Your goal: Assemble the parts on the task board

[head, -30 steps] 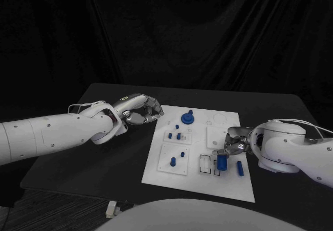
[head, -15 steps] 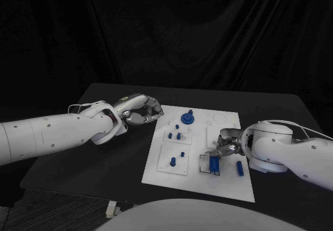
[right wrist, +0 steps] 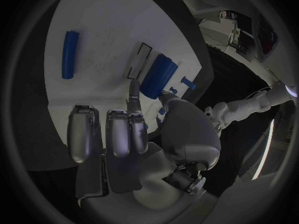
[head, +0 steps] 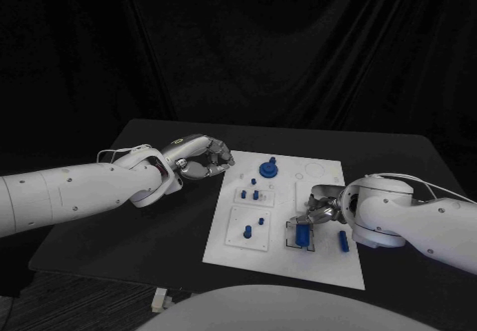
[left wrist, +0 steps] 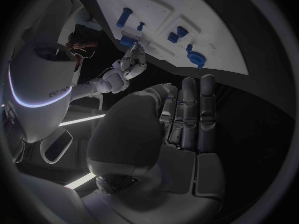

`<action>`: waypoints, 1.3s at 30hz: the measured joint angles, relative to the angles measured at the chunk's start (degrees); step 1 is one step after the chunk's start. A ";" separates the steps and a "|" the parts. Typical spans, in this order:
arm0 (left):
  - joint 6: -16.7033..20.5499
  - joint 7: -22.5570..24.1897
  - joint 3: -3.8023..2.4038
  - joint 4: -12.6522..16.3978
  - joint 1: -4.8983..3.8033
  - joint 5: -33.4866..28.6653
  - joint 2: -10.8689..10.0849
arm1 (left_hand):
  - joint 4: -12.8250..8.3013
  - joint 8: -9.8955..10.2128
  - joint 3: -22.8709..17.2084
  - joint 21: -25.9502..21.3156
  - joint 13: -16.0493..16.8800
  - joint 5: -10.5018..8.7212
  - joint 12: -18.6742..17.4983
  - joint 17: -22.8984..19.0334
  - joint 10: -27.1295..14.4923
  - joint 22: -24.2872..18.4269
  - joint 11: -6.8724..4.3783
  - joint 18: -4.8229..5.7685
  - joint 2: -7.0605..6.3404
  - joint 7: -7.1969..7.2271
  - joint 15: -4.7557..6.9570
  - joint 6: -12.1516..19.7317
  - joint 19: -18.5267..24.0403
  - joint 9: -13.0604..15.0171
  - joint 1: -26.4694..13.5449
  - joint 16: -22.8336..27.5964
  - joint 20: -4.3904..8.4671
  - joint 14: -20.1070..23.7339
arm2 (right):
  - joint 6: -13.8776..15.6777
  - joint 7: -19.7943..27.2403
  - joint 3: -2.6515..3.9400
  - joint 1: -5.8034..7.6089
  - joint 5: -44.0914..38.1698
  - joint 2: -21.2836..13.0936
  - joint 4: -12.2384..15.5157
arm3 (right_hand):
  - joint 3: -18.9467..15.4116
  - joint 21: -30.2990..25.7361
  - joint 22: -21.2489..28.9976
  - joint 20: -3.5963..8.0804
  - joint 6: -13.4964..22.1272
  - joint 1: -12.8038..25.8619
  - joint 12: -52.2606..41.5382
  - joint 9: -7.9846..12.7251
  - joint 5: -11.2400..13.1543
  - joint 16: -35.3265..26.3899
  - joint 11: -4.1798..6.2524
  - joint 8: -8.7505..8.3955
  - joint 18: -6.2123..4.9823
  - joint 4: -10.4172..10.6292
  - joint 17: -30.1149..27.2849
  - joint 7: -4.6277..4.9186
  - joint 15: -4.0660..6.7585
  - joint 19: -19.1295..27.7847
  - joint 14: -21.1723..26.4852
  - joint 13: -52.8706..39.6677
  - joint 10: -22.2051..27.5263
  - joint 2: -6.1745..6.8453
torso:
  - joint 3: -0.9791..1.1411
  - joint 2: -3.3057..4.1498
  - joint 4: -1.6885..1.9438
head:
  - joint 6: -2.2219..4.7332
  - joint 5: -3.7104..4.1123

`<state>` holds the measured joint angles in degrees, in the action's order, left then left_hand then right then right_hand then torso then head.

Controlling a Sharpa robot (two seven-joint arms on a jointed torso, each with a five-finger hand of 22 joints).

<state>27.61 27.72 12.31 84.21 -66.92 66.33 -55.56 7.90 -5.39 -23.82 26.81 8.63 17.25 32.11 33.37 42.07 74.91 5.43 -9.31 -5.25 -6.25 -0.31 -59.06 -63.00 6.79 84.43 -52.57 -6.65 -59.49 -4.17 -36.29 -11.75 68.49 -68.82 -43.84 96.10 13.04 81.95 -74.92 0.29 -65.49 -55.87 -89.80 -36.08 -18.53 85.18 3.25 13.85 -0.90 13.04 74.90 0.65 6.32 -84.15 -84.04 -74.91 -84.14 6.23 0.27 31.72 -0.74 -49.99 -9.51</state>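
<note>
two hands work at the black table (head: pixel 149 227). the right hand (head: pixel 320 210) pinches a blue cylinder (head: pixel 302 234) between thumb and a finger, holding it over a black-edged slot (head: pixel 295 235) near the task board (head: pixel 283 265)'s front right area; its other fingers lie loosely curled. a blue peg (head: pixel 344 240) lies flat on the board just beside it. the left hand (head: pixel 204 158) hovers off the board's far left corner, fingers curled inward and holding nothing. a round blue knob (head: pixel 268 167) stands near the board's far edge.
</note>
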 measured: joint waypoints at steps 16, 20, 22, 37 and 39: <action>-0.02 -0.02 0.00 -0.02 0.00 0.00 0.05 | 0.00 0.00 0.00 0.00 -0.03 0.00 0.00 0.00 0.00 0.00 0.00 0.00 0.00 0.00 0.00 0.00 0.00 0.00 0.00 0.00 0.00 0.00 | 0.32 0.03 0.00 -0.18 0.27 0.77 -0.24 | -0.48 -0.24 0.01 0.00 0.61 0.25 0.00 -1.08 1.58 -0.23 -0.01 0.00 -0.59 0.48 0.00 0.20 0.00 0.00 0.00 0.00 0.00 -0.23 | 0.00 -0.03 -0.05 | 0.00 -0.19; -0.02 -0.03 0.00 -0.03 0.00 0.00 0.04 | 0.00 0.00 0.00 0.00 -0.03 0.00 0.00 0.00 0.00 0.00 0.00 0.00 0.00 0.00 0.00 0.00 0.00 -0.01 0.00 0.00 0.00 0.00 | 0.28 0.02 -0.04 -0.25 0.29 0.90 -0.13 | -0.64 -0.45 0.01 0.00 0.62 0.26 0.00 -1.37 2.66 -0.46 -0.01 0.00 -0.54 0.64 0.00 0.20 0.00 0.00 0.00 0.00 0.00 -0.22 | 0.00 -0.04 -0.05 | 0.00 -0.20; -0.02 -0.03 0.00 -0.05 0.00 0.00 0.04 | 0.00 0.00 0.00 0.00 -0.03 0.00 0.00 0.00 0.00 0.00 0.00 0.00 0.00 0.00 0.00 0.00 0.00 -0.01 0.00 0.00 0.00 0.00 | 0.25 0.01 -0.05 -0.27 0.29 0.96 -0.10 | -0.73 -0.46 0.01 0.00 0.62 0.43 0.00 -1.67 3.34 -0.46 -0.01 0.00 -0.53 0.73 0.00 0.21 0.00 0.00 0.00 0.00 0.00 -0.05 | 0.00 -0.04 -0.04 | 0.00 -0.18; -0.05 -0.05 0.00 -0.25 0.00 0.00 0.11 | 0.00 0.00 0.00 0.00 -0.12 0.22 0.00 -0.05 0.00 0.00 0.00 0.00 0.23 0.00 0.00 0.00 0.21 -0.01 0.23 0.00 0.21 0.00 | 0.06 -0.03 -0.04 -0.32 0.28 1.37 -0.03 | -2.39 -0.46 0.01 0.00 1.03 1.19 0.00 -3.49 8.97 -0.46 0.01 -0.27 -0.50 3.20 0.04 0.19 0.01 0.00 0.01 0.00 0.01 0.72 | 0.00 -0.03 -0.03 | 0.00 -0.09; -0.05 -0.06 0.00 -0.28 0.00 0.00 0.11 | 0.00 0.00 0.00 0.00 -0.12 0.22 0.00 -0.05 0.00 0.02 0.00 0.00 0.23 0.00 0.00 0.00 0.21 -0.01 0.23 0.00 0.21 0.00 | 0.01 -0.03 -0.04 -0.32 0.29 1.40 -0.03 | -3.14 -0.46 0.01 0.00 1.03 2.13 0.00 -3.80 9.70 -0.46 0.02 -0.55 -0.50 3.58 0.04 0.19 0.01 0.00 0.00 -0.03 0.01 0.32 | 0.00 -0.03 -0.03 | 0.00 -0.12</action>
<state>27.56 27.66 12.31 83.93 -66.92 66.33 -55.45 7.90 -5.39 -23.82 26.81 8.51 17.46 32.11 33.32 42.07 74.93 5.43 -9.30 -5.02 -6.25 -0.30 -59.06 -62.79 6.79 84.66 -52.57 -6.44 -59.49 -4.16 -36.32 -11.78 68.17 -68.53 -42.44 96.07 9.90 81.50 -74.91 0.29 -64.45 -53.74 -89.80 -39.88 -8.83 84.72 3.26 13.30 -1.40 16.62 74.94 0.84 6.33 -84.15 -84.04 -74.94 -84.13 6.56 0.27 31.68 -0.77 -49.99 -9.63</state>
